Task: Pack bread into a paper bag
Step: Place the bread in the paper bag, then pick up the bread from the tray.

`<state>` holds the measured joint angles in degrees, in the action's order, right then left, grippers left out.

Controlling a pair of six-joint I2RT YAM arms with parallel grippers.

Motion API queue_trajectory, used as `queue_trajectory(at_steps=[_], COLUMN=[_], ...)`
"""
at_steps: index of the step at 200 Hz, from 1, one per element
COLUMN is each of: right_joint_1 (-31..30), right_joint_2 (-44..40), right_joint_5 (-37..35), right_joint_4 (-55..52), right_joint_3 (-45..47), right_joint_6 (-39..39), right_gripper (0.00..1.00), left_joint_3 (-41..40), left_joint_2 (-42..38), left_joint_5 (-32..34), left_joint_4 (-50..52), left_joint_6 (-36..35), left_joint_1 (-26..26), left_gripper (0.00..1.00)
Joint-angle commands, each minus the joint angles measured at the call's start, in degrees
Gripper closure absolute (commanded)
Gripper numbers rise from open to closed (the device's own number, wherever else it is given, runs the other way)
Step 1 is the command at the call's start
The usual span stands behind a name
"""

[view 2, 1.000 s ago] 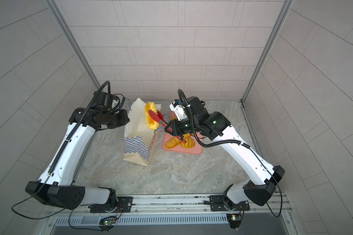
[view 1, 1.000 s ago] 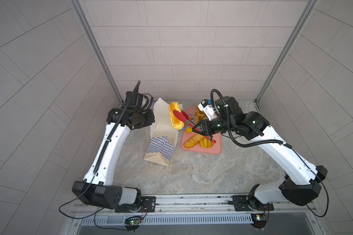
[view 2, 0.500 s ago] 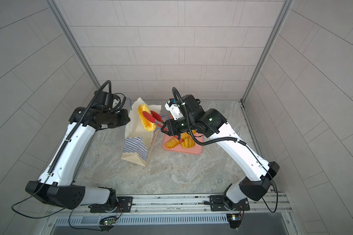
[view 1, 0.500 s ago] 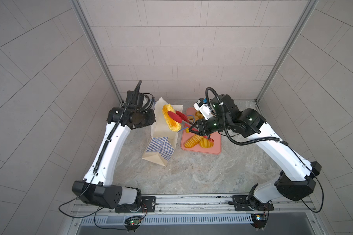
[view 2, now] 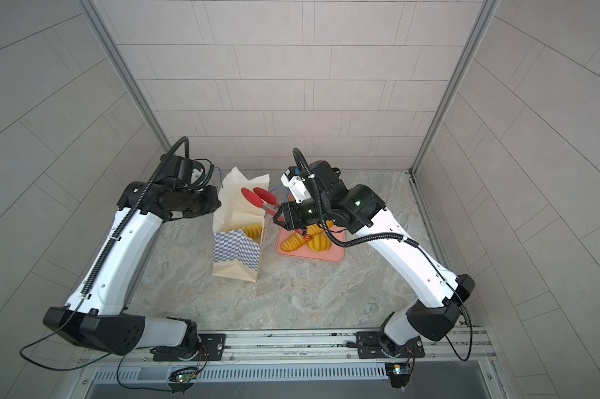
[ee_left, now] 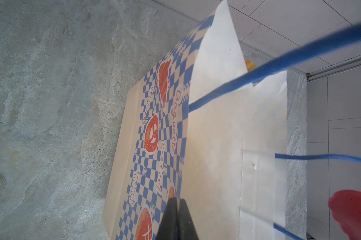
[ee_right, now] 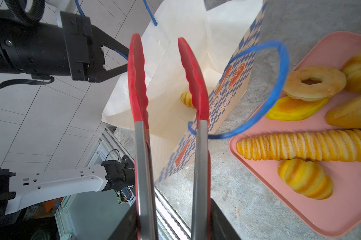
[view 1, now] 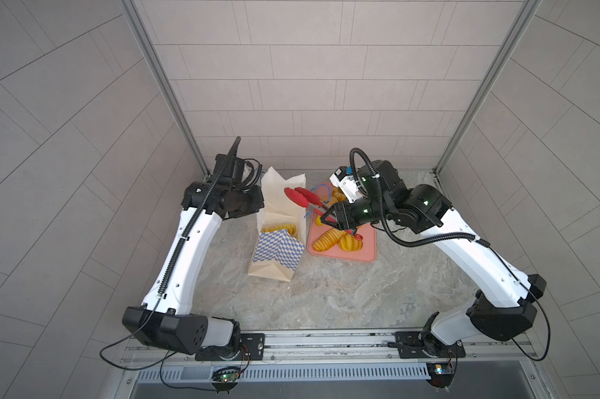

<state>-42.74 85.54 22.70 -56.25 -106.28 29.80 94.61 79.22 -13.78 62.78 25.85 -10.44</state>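
In both top views the paper bag (view 1: 274,250) (view 2: 234,252) stands upright on the marbled table (view 1: 326,297) with its mouth open. One piece of bread (view 1: 280,228) (view 2: 252,230) lies at its bottom. A pink tray (view 1: 346,257) sits just beside the bag and carries more bread. The right gripper (view 1: 327,218) holds the red tongs (view 1: 300,197) by their handles, with the red tips over the bag's mouth. The left gripper (view 1: 261,206) meets the bag's rim on the opposite side.

In the left wrist view its fingers (ee_left: 171,216) are pressed together where the checked outside meets the cream inside. They seem to pinch the paper wall, though the close-up is blurred. A blue cord handle (ee_left: 279,62) crosses in front.

In the right wrist view the jaws clasp the tongs' steel arms. The tongs are sprung partly apart with nothing between the tips (which hang above the open mouth). The bagged piece shows deep inside. On the tray lie a ring doughnut (ee_right: 314,83), a ridged baguette (ee_right: 304,145) and several rolls.
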Motion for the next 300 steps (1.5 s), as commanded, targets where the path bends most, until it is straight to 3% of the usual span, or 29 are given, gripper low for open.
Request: queue_trajectory(at_steps=[1,123,165,236,300], right_joint_1=[0.07,4.79,11.18,27.56,31.40], right_joint_2=[-1.68,-5.92,-10.30,-16.66,-18.07], right_joint_5=[-1.08,-1.66,-3.65,-4.24,-3.91], right_joint_4=[3.24,6.50,6.49,-0.10,-1.32], right_joint_3=[-0.53,0.02,3.43,16.10,27.08], right_joint_6=[1.03,3.29,4.68,7.02,6.60], right_gripper=[0.53,0.53,0.54,0.57,0.58], left_joint_3=[1.01,0.47,0.40,-0.60,-1.18], left_joint_2=[0.05,0.37,0.26,0.12,-0.17], left_joint_5=[0.32,0.68,0.77,0.77,0.68], left_joint_4=[-0.32,-0.69,-0.58,-0.69,-0.80], left_joint_6=[-0.45,-0.25,-0.18,-0.01,0.12], left_joint_1=[-0.24,-0.28,-0.28,-0.27,-0.27], left_gripper=[1.00,1.00,1.00,1.00,1.00])
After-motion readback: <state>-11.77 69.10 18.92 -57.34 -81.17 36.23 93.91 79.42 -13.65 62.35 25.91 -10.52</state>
